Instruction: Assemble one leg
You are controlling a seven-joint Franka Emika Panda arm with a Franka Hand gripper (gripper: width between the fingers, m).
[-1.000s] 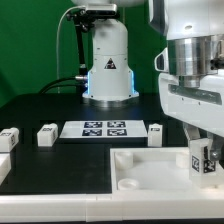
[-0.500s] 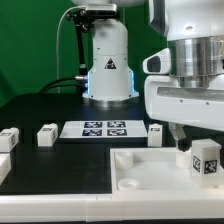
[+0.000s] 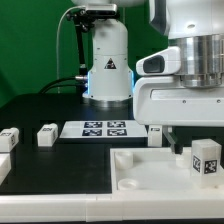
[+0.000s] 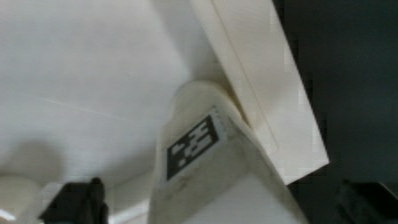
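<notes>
With one fingertip in view beside it, the gripper (image 3: 183, 135) overhangs the leg (image 3: 206, 159).

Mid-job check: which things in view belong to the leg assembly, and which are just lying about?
In the job: the leg standing in the tray-like piece; gripper above it.

Lying about: three spare legs; marker board.

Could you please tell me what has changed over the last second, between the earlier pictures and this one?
The gripper has opened around the leg at the tray's corner on the exterior view's right; the leg now stands free and upright there, apparently released. The loose legs behind, the marker board and the tray stayed put.
</notes>
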